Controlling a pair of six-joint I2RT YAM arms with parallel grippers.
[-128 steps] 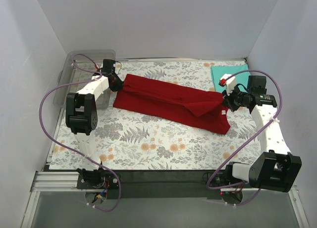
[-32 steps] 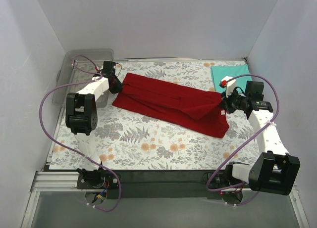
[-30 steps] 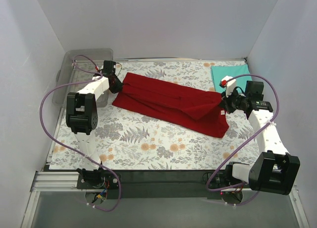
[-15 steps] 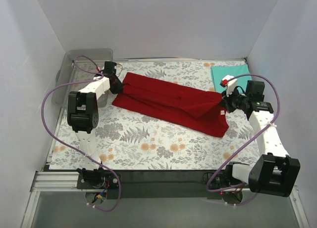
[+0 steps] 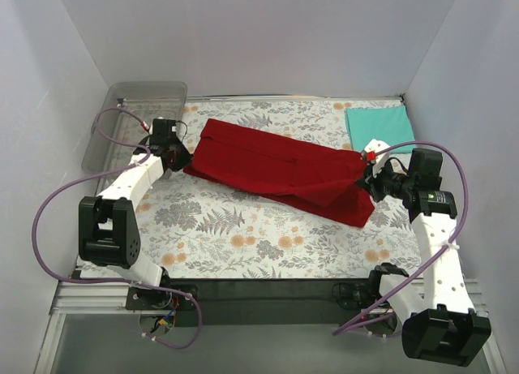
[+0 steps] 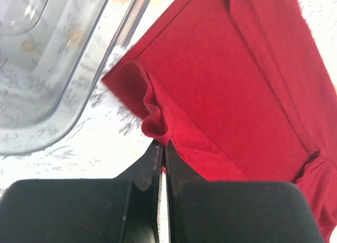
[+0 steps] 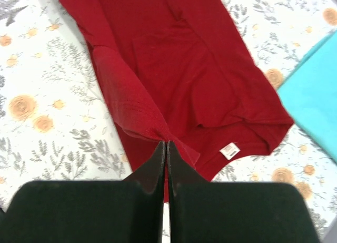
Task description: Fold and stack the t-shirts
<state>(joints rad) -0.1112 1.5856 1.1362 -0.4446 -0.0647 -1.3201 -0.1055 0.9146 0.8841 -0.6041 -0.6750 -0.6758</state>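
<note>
Across the table lies a white cloth (image 5: pixel 243 228) printed with grey ferns and orange flowers. Plain white walls (image 5: pixel 268 33) close it in on the left, the far side and the right. Along the near edge runs a metal rail (image 5: pixel 89 294) that carries the arm bases, and purple cables (image 5: pixel 49 220) loop from it to the wrists. A clear plastic bin (image 5: pixel 122 122) stands in the far left corner, against the left wall. The red t-shirt (image 5: pixel 268 163) is spread as a long band slanting from far left to nearer right across the middle of the cloth, with a layer folded over along its length and its small white tag (image 7: pixel 229 151) at the right end. The left gripper (image 6: pixel 162 148) has its jaws pressed together on a puckered fold at the shirt's left edge, just beside the bin. The right gripper (image 7: pixel 166 147) pinches a raised ridge of red fabric at the shirt's right end. The teal t-shirt (image 5: pixel 381 124) lies flat in the far right corner, with its near left corner touching the red one.
</note>
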